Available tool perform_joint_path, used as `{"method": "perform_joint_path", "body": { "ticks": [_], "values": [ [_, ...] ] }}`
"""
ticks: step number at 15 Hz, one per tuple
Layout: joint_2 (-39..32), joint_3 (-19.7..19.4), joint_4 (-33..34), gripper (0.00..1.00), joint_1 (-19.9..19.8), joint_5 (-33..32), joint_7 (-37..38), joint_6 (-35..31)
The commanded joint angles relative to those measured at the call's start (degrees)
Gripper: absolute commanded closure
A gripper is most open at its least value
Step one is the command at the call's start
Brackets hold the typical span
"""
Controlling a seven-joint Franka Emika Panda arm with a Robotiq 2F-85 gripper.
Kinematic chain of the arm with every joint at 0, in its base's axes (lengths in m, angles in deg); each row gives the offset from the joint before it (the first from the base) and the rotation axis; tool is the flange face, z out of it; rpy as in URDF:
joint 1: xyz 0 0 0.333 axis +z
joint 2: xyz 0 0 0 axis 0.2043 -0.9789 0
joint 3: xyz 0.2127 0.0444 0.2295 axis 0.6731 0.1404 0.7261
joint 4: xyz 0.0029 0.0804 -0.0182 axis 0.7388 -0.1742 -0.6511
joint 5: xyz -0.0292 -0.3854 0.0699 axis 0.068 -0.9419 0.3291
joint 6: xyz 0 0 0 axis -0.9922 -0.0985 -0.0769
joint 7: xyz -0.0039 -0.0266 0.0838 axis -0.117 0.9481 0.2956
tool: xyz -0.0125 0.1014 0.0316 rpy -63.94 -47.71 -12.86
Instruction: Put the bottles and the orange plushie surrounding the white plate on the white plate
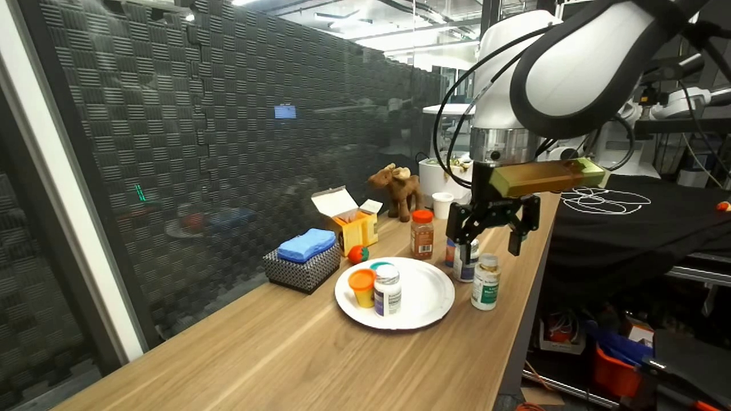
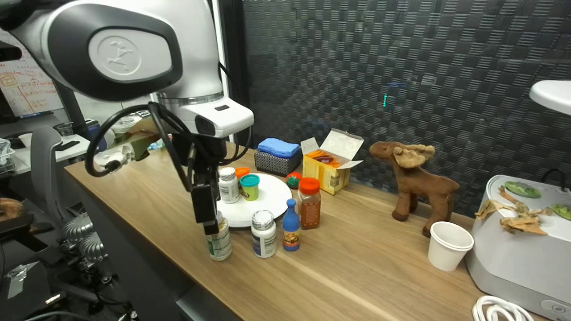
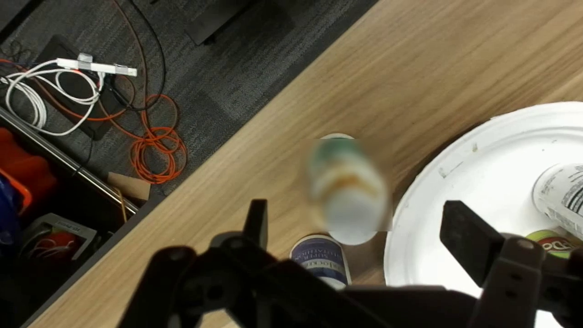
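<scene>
The fingers [image 3: 469,241] are spread wide apart and grip nothing. Lower, between them in the wrist view, the green-labelled pill bottle [image 1: 485,291] stands on the tabletop [image 1: 257,365]. The purple-labelled pill bottle [image 2: 265,236], the blue bottle [image 2: 291,223] and the red-lidded spice bottle [image 2: 310,206] stand lower than the fingers too. To one side of the fingers lies the white plate [image 1: 425,297]; it carries a white pill bottle [image 1: 388,294], a teal-lidded Play-Doh tub [image 2: 250,188] and an orange-lidded tub [image 1: 363,288]. Across the plate from the fingers are the orange plushie [image 1: 357,254] and the open yellow carton [image 2: 332,179], with orange packets [image 2: 322,157] inside.
</scene>
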Motion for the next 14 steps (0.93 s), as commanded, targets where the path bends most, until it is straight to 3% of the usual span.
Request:
{"method": "perform_joint_path", "body": {
  "ticks": [1, 4, 8, 9, 10, 11, 14],
  "values": [
    [-0.08, 0.09, -0.14, 0.32, -0.27, 1.69, -1.24, -0.13],
    [-0.46, 0.06, -0.25, 0.58, -0.26, 0.94, -0.48, -0.47],
    [0.78, 0.16, -0.83, 0.85, -0.23, -0.11, 0.19, -0.51],
    [1.45, 0.19, -1.22, 0.84, -0.28, -0.68, 0.58, -0.66],
    [2.05, 0.28, -1.33, 0.9, -0.3, -1.19, 0.93, -0.49],
    [2.71, 0.46, -1.49, 0.86, -0.28, -2.19, 1.71, -0.5],
    [4.96, 1.56, -1.26, 0.85, 0.14, -5.18, 3.7, 0.02]
  ]
}}
